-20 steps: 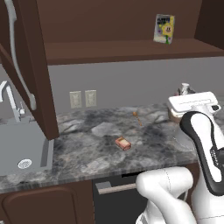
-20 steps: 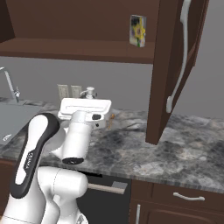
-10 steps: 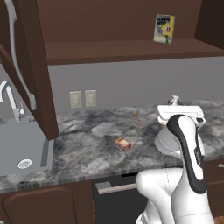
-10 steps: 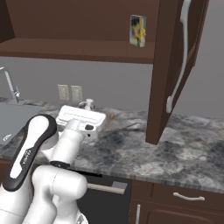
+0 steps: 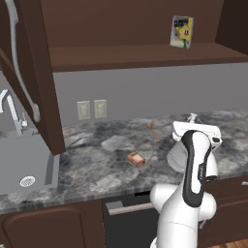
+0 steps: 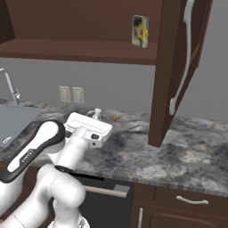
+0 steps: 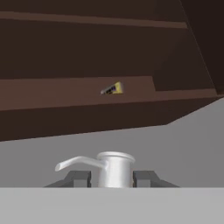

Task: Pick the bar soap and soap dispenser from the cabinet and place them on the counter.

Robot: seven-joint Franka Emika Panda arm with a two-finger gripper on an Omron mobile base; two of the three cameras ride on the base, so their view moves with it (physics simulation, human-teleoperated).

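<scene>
From the left base view, the arm has drawn back toward the base since a second ago: its white wrist block sat further right then and now hangs lower and nearer the middle of the table (image 5: 97, 160). The hand (image 5: 193, 122) is mostly hidden behind the wrist, and only the white pump top of the soap dispenser (image 5: 192, 117) peeks above it, upright. The bar soap (image 5: 136, 158) lies flat on the table where it lay before, its long axis running diagonally from far left to near right, well apart from the hand. Above, the cabinet (image 5: 140, 55) stands open with a yellow-and-blue box (image 5: 181, 31) upright on its shelf. A sink (image 5: 24, 167) sits at the left.

In the right base view, the wrist has likewise slid toward the base compared with a second ago. The hand (image 6: 95, 117) sits just behind the white block, and the dispenser's pump top (image 6: 95, 113) stands upright above it, over the table (image 6: 187, 151). The box (image 6: 140, 31) stays on the cabinet (image 6: 89, 51) shelf, beside the open door (image 6: 178, 67).

Through the hand view, the fingers (image 7: 78, 178) are closed narrowly on the neck of the soap dispenser (image 7: 114, 168), one dark tip on each side and touching it. The bottle's long axis points up the view, and its spout points left. Beyond, the box (image 7: 113, 89) shows small on the shelf.
</scene>
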